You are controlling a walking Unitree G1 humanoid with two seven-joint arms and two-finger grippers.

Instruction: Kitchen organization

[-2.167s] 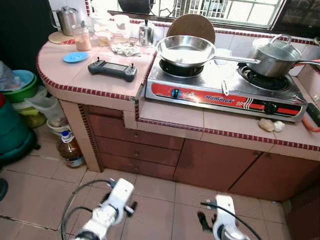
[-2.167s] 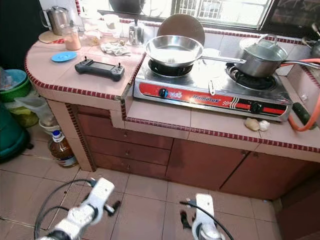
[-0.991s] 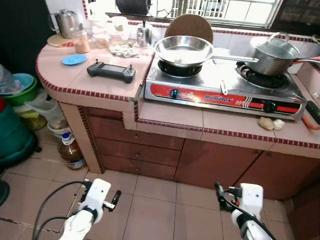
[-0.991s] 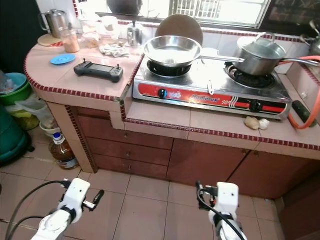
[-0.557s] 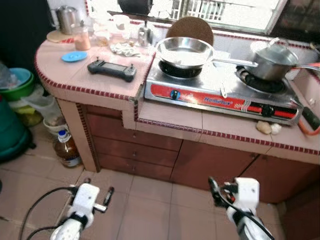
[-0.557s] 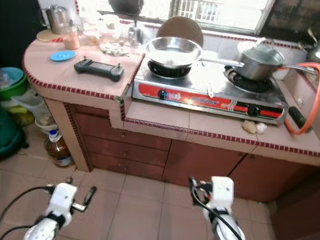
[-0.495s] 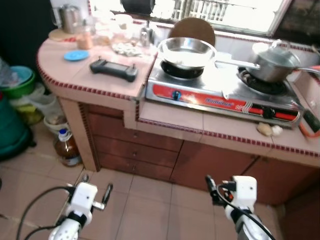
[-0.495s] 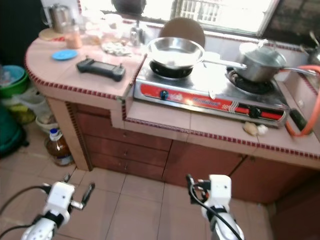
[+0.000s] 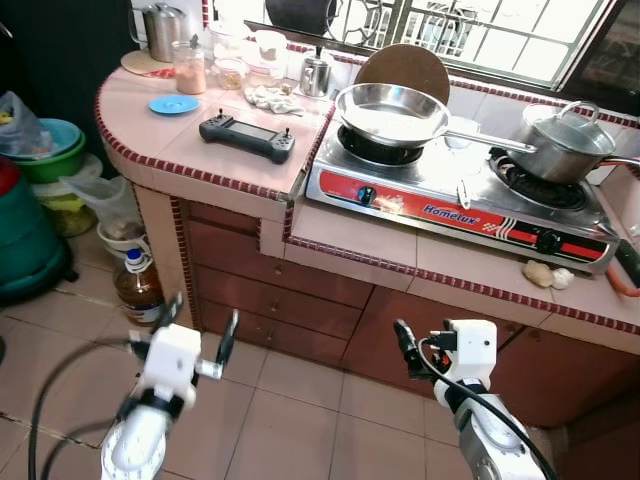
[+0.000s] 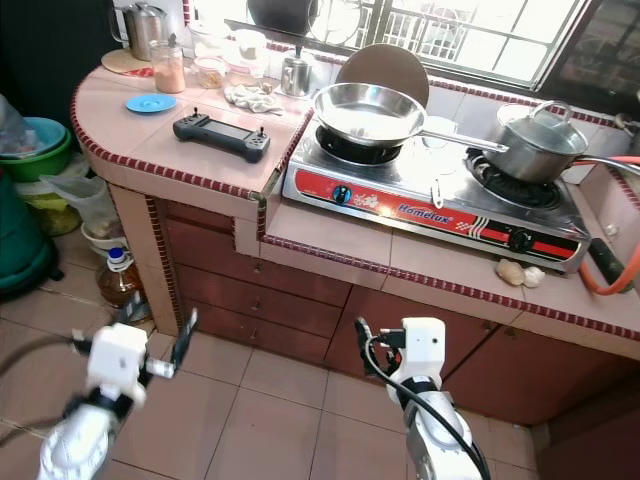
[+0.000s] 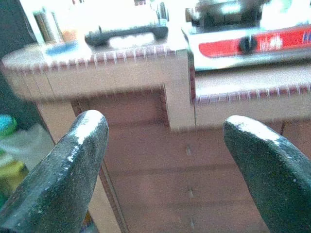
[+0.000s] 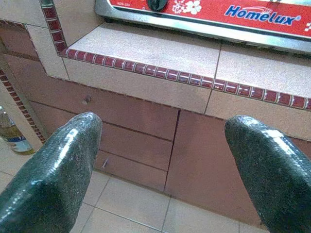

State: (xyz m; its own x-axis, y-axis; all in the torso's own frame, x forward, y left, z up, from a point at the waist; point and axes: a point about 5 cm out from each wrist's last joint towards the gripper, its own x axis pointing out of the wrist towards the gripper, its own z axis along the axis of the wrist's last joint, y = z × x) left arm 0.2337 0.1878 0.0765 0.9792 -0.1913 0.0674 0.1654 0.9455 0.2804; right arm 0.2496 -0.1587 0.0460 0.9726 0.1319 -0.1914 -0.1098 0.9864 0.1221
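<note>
I see my left gripper point(image 9: 198, 340) spread wide and empty, hovering at about counter height in front of the drawers point(image 9: 270, 290). My right gripper point(image 12: 160, 160) is also parted wide, grasping nothing, facing the cabinet doors point(image 12: 204, 160) under the stove ledge.

Ahead of both grippers is the tiled counter point(image 9: 220, 160). A black controller point(image 9: 247, 137) lies on it ahead of the left gripper, with a blue saucer point(image 9: 173, 104), jar point(image 9: 188, 68) and kettle point(image 9: 165, 30) farther back. Ahead of the right gripper sits the red stove point(image 9: 450, 190), carrying a pan point(image 9: 392, 110) and a lidded pot point(image 9: 562, 140). To the outside of the left gripper, an oil bottle point(image 9: 138, 285) and green tubs point(image 9: 45, 150) stand on the floor.
</note>
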